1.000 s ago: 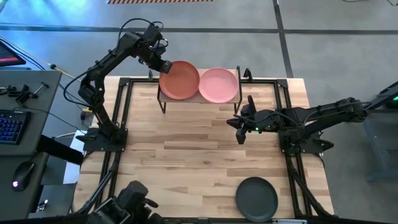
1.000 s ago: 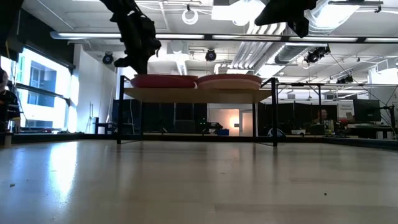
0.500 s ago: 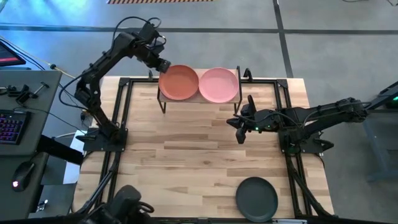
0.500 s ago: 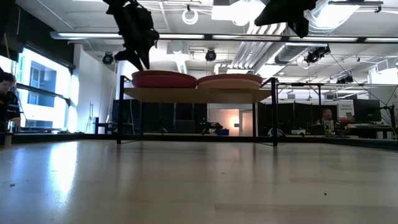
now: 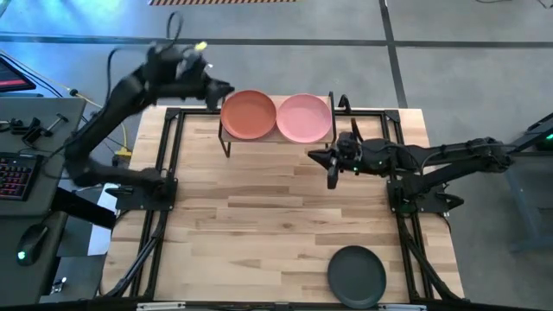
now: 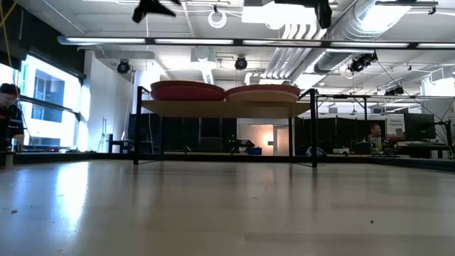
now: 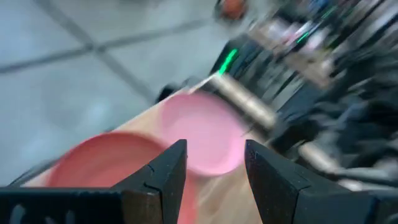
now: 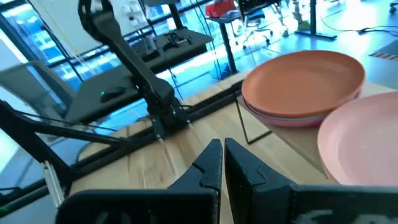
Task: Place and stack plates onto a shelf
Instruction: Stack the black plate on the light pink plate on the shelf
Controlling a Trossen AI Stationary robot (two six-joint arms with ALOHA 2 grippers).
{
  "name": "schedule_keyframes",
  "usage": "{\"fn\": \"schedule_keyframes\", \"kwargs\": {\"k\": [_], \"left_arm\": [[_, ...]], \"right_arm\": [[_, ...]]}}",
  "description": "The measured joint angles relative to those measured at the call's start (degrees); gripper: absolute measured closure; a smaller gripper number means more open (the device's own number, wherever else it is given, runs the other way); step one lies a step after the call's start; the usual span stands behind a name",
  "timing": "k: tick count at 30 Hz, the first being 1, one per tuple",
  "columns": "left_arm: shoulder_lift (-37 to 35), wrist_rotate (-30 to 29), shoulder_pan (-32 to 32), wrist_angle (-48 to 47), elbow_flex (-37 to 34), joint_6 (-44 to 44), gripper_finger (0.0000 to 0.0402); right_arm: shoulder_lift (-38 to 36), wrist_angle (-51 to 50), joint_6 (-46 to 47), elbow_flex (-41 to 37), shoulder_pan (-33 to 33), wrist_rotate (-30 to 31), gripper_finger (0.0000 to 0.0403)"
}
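Note:
The shelf stands at the table's far middle. On its left half an orange plate lies on top of a magenta plate. A light pink plate lies on its right half. A black plate lies flat on the table near the front right. My left gripper is open, high and just left of the orange plate, touching nothing. My right gripper is shut and empty, above the table just in front of the shelf's right end.
Black metal frame rails run along the table's left and right sides. Bare wooden tabletop lies between the shelf and the black plate. A desk with a keyboard stands beyond the table's left edge.
My left gripper has opened, let go of the orange plate's far left rim, and gone up. The orange plate stays lying on the stack. My right gripper has risen and gone slightly toward the shelf, still shut.

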Motion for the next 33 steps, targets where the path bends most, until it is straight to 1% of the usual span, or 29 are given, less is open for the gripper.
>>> {"fn": "schedule_keyframes", "kwargs": {"k": [4,7,11,14,17,22,28,33], "left_arm": [[-11.91,-6.52,-11.05,17.54,-15.87,-5.91,0.025],[-18.71,-10.55,-20.04,31.86,-27.87,-8.56,0.025],[-23.54,-18.38,-30.22,48.41,-41.38,-8.19,0.025],[-24.42,-23.61,-34.96,55.1,-47.93,-7.31,0.025],[-24.41,-26.44,-37.34,56.94,-50.8,-5.36,0.025],[-24.02,-26.86,-38.56,57.1,-51.52,-2.61,0.025],[-24.04,-26.87,-38.62,57.26,-51.45,0.38,0.025],[-24.04,-26.87,-38.62,56.84,-51.45,0.42,0.025]], "right_arm": [[0.0,0.53,1.02,0.0,-2.15,-4.26,0.0402],[0.0,0.59,1.03,0.0,-2.94,-5.85,0.0398],[0.0,1.21,1.19,0.0,-3.66,-7.31,0.0371],[0.0,1.61,1.55,0.0,-3.99,-7.95,0.0339],[0.0,2.03,1.57,0.0,-4.03,-7.99,0.031],[0.0,2.36,1.45,0.0,-4.03,-8.13,0.0279],[0.0,2.36,1.46,0.0,-4.01,-8.13,0.0269],[0.0,2.34,1.58,0.0,-4.01,-8.13,0.0269]]}}
